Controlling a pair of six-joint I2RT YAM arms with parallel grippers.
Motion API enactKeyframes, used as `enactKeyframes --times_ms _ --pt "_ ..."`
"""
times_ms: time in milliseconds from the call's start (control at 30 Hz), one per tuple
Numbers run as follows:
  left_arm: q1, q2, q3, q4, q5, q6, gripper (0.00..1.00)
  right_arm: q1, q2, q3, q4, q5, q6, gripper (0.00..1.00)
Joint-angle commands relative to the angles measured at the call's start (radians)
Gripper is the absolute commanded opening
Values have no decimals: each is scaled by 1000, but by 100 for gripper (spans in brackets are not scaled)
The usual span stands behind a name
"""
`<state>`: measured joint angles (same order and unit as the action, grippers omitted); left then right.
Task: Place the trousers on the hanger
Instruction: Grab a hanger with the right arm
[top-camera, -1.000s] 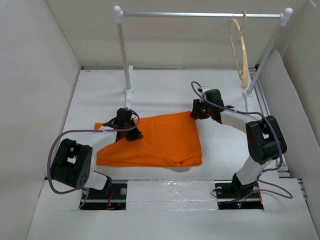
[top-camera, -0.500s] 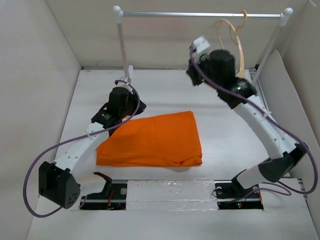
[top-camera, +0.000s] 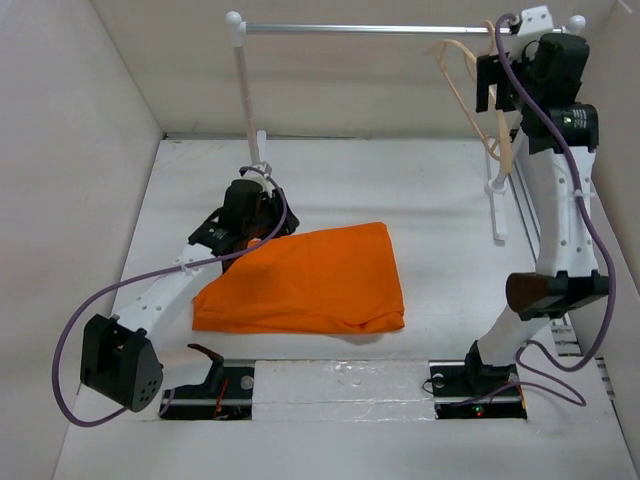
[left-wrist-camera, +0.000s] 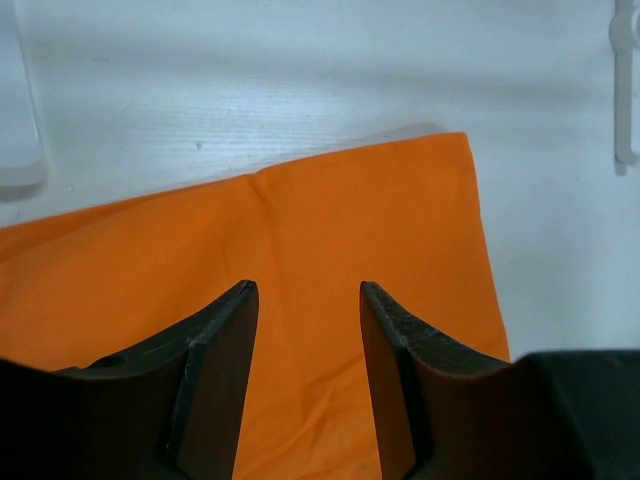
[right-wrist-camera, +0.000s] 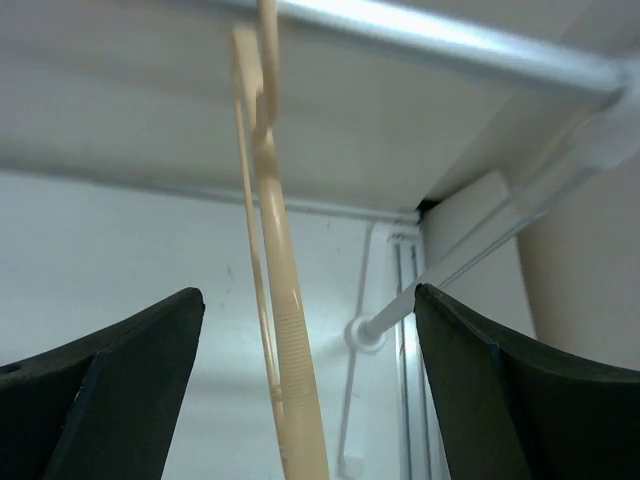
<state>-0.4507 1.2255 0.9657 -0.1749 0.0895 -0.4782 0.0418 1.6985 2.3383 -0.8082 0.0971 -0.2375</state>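
Trousers (top-camera: 310, 280) folded flat, desk centre toward near edge, unmoved. Left pincer (left-wrist-camera: 305, 295) now part-open over their far left corner, holding nothing. Right arm risen to far right corner; right pincer (right-wrist-camera: 305, 300) wide open astride hanger (right-wrist-camera: 288, 340) on rail (top-camera: 370, 29). Likely next: grab hanger.

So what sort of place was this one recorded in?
Most likely a lab test cell: plain white panel walls box in a white tabletop, with a small silver rail on white posts holding a pale wooden clothes hanger, and bright orange fabric trousers lying on it.
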Motion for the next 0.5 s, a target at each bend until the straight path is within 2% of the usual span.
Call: enactKeyframes --times_ms 0,100,200,233,300,333,467 --pt "1 -38 -42 11 19 23 42 -42 18 -83 -54 -195 -17 91" --pt "1 -24 -48 12 33 20 42 -51 18 -143 -17 -212 -16 88" --pt "1 -12 -41 15 50 16 41 -51 0 -209 64 -206 -3 67" --pt "1 -6 -36 17 56 15 41 -51 -10 -230 90 -204 4 41" --pt "1 -3 -32 15 58 16 41 -51 -45 -293 162 -200 32 18" --pt "1 -1 -24 12 56 15 41 -40 -90 -331 228 -183 65 0" --pt "1 9 11 -14 52 30 42 -19 -131 -349 265 -126 90 0"
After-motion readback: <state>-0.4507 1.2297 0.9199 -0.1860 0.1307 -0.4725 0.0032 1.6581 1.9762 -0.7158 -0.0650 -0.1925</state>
